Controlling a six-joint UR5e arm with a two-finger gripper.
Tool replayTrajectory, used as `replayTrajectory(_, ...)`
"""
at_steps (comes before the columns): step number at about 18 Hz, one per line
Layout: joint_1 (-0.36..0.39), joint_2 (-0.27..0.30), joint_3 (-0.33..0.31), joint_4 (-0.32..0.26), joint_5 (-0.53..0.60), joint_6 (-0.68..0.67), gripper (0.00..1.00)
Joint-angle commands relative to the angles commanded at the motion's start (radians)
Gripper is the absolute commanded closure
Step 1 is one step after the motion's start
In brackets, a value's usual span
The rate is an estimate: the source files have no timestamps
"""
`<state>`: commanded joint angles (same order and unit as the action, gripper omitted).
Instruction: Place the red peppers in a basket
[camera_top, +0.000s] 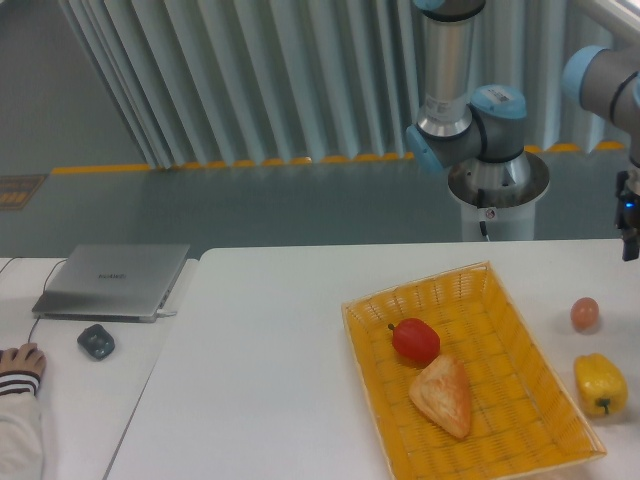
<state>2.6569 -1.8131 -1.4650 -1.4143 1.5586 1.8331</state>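
Observation:
The red pepper (415, 340) lies inside the yellow-orange woven basket (522, 422), in its left half, with its dark stem pointing left. It rests free, touched by nothing but the basket floor. My gripper (631, 245) is at the far right edge of the camera view, well above the table and far to the right of the basket. Only a dark sliver of it shows, so its fingers cannot be made out. Nothing is seen held in it.
A tan triangular bread piece (443, 396) lies in the basket just below the pepper. On the table right of the basket are a small orange-pink ball (584, 314) and a yellow bell pepper (599, 384). A laptop (113, 280), a mouse (96, 341) and a person's hand (20, 358) are at the left.

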Motion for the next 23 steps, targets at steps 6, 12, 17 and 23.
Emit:
replayTrajectory(6, 0.0, -0.018, -0.006, -0.006, -0.018, 0.008, 0.0)
replayTrajectory(12, 0.011, -0.02, -0.006, -0.006, -0.017, 0.008, 0.0)
replayTrajectory(17, 0.012, -0.022, -0.006, -0.005, -0.017, 0.008, 0.0)
replayTrajectory(23, 0.012, -0.02, -0.006, -0.003, -0.014, 0.006, 0.0)
